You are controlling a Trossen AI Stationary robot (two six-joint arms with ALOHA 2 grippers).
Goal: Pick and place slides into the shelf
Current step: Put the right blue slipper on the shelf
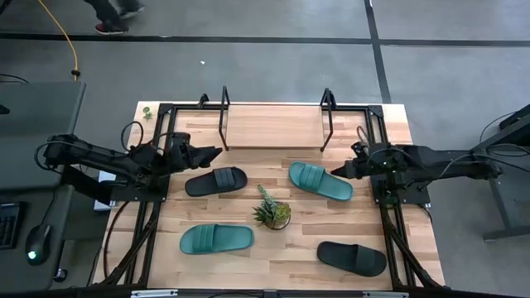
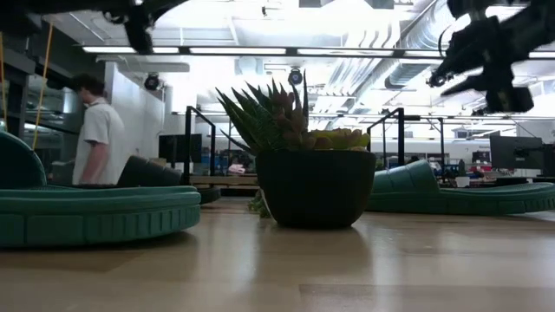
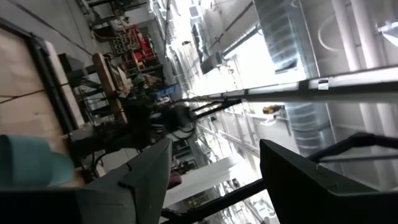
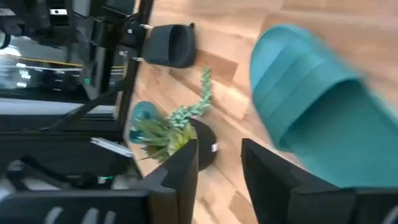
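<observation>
Reaching toward the green slide (image 1: pixel 320 180) on the bench (image 1: pixel 290 248), my right pincer (image 1: pixel 338 171) hangs beside its end, fingers apart with nothing between them. My left pincer (image 1: pixel 217 152), apart too, waits above the black slide (image 1: pixel 215 180). No slide is on the shelf (image 1: pixel 273 127) yet.

Four rubber slides lie flat on the desk in front of a low shelf (image 1: pixel 275 126) of light wood with black bar ends, its board bare. One black slide (image 1: pixel 216 180) and one teal slide (image 1: pixel 320 180) sit nearest the shelf; a second teal slide (image 1: pixel 215 239) and second black slide (image 1: pixel 352 257) lie near the front.
</observation>
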